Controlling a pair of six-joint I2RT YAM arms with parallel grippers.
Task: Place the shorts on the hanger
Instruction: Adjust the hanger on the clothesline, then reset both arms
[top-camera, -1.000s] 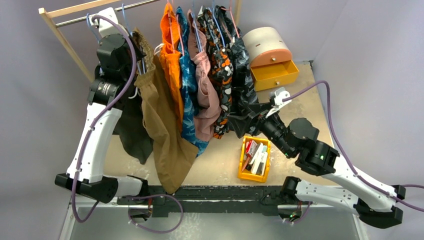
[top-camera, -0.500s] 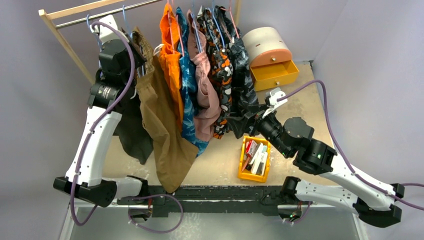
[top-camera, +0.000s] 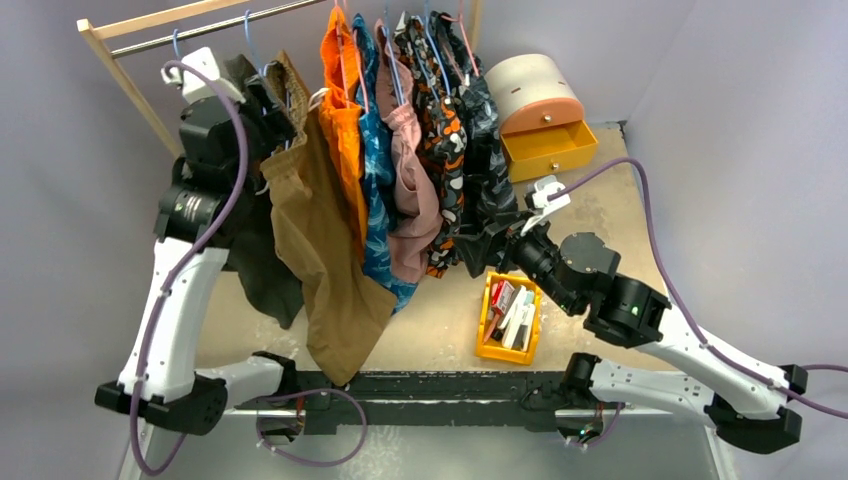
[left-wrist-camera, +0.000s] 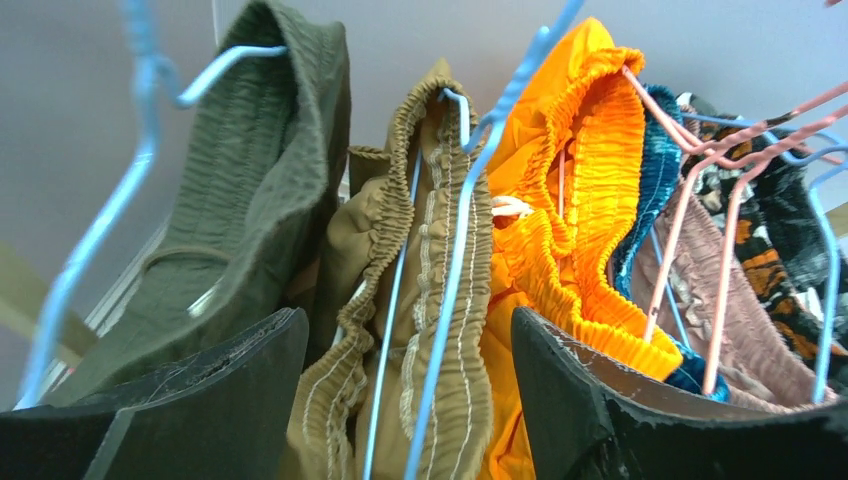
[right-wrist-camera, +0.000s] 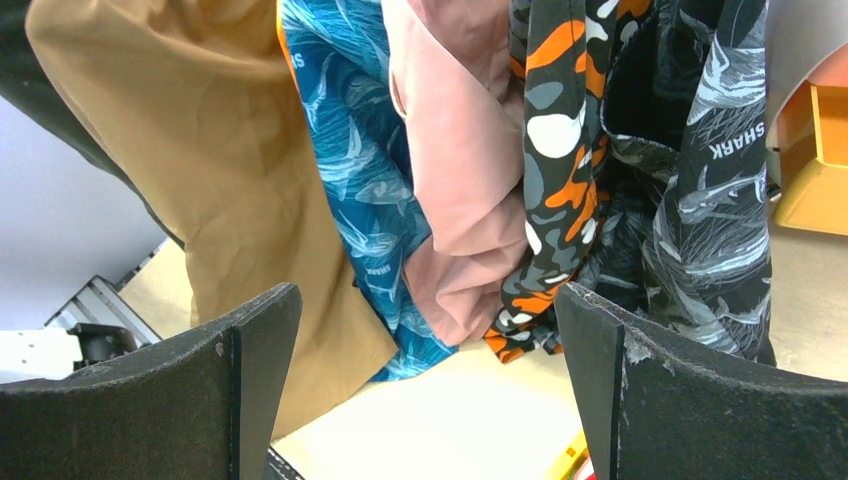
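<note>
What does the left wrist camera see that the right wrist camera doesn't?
Only the left wrist camera shows the tops of the clothes. It sees the gathered waistband of the brown shorts, the blue hanger running through it, and the pink hangers.

Only the right wrist camera shows the yellow drawer, the table and the bottom ends of the hanging legs.

Both show the brown shorts, the teal shorts and the pink shorts.

Left arm (top-camera: 180, 300): stretched up tall — left gripper (left-wrist-camera: 405, 335) jaws apart (clamping nothing).
Right arm (top-camera: 700, 350): bent low, right gripper (right-wrist-camera: 428, 300) jaws wide.
</note>
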